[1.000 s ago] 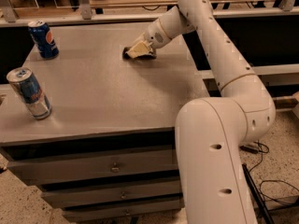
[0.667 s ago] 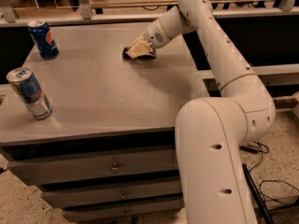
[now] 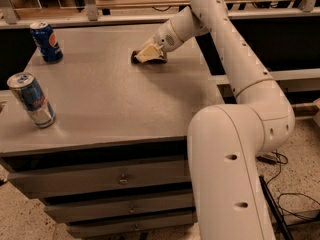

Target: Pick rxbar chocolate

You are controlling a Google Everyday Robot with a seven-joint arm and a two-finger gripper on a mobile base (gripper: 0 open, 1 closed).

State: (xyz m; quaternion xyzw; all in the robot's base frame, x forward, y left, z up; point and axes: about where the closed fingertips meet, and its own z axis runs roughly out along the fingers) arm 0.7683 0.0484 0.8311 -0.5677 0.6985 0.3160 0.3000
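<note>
Camera view shows the hand (image 3: 149,54) down on the rxbar chocolate (image 3: 135,59) atop the table (image 3: 110,104), grip state unreadable.

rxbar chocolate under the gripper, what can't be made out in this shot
- rxbar chocolate: camera view, mostly covered by the gripper; only dark edges show and the label is hidden.
- Grasp: whether the gripper holds the bar cannot be told, because its own body blocks the contact.
- near can: camera view, the print is too blurred to read.
- arm: its base is cut off by the bottom edge.
</note>
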